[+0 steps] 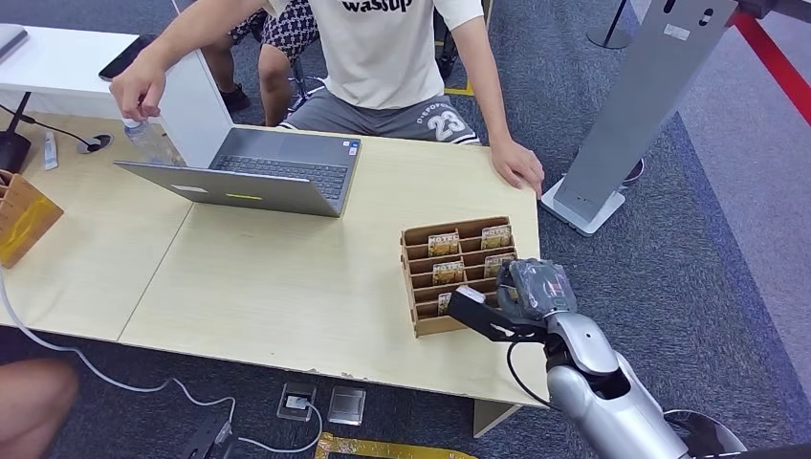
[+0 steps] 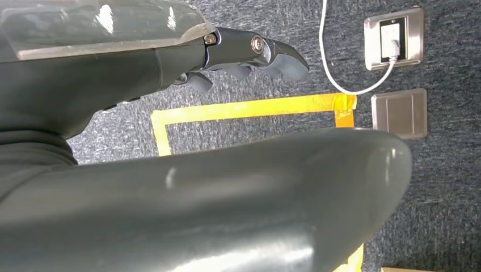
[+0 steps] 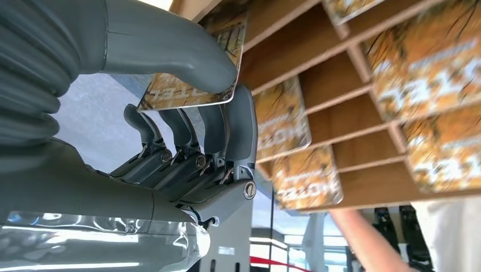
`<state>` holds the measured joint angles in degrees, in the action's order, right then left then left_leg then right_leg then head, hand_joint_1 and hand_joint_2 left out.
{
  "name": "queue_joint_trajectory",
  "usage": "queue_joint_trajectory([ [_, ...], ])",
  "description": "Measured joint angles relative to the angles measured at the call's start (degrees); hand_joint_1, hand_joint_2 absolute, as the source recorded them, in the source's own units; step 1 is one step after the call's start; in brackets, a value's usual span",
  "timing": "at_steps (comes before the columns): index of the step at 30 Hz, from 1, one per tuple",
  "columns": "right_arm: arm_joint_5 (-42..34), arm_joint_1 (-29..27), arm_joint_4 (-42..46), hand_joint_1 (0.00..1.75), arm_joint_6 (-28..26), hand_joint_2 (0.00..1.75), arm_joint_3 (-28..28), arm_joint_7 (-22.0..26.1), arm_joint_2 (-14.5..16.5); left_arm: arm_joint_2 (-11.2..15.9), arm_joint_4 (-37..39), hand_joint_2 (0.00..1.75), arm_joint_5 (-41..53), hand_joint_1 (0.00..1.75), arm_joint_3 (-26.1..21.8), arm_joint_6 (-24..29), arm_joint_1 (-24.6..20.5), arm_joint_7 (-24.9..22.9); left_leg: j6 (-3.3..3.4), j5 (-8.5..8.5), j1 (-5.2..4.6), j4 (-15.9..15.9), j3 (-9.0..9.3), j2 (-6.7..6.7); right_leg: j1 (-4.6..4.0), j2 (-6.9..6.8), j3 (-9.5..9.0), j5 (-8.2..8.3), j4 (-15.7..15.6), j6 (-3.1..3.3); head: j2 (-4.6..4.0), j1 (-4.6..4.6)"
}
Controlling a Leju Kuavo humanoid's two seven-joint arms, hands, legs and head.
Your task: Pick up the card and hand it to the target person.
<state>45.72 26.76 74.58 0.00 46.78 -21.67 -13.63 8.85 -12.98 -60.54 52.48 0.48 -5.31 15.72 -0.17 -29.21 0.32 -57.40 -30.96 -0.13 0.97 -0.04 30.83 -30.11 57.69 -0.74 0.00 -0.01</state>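
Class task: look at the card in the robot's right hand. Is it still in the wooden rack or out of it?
Out, or nearly. The right hand pinches the card between thumb and fingers, beside the wooden rack; whether an edge still touches cannot be told.

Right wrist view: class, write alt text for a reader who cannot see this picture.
The robot's right hand pinches an orange printed card between its thick grey thumb and dark fingers, close against a brown wooden slotted card rack. More orange cards sit in the rack's slots, and a person's bare forearm shows beyond it.

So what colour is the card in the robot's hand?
Orange-brown with pale lettering; the card shows best in the right wrist view.
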Motion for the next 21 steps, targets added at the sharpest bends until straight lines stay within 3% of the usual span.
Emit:
queue_joint_trajectory([
  [9, -9.57, 3.09, 9.26, 1.52, 1.5, 1.75, -2.39, -0.98, -3.44, 0.0, 0.06, 0.0, -1.07, 0.0, 0.01, -0.09, 0.01, 0.0, 0.0, 0.0, 0.0, 0.0, 0.0, 0.01, 0.0, 0.01, 0.02, 0.0, 0.0, 0.0, 0.0, -0.04],
  [21, -23.51, 5.79, 17.91, 1.52, 1.15, 1.75, -2.7, 3.79, -5.79, 0.0, 0.06, 0.0, -2.24, 0.0, 0.02, -0.31, 0.01, -0.15, 0.0, 0.0, 0.0, 0.0, -0.01, 0.0, 0.0, 0.01, 0.01, 0.0, 0.0, 0.0, 0.0, -0.01],
])
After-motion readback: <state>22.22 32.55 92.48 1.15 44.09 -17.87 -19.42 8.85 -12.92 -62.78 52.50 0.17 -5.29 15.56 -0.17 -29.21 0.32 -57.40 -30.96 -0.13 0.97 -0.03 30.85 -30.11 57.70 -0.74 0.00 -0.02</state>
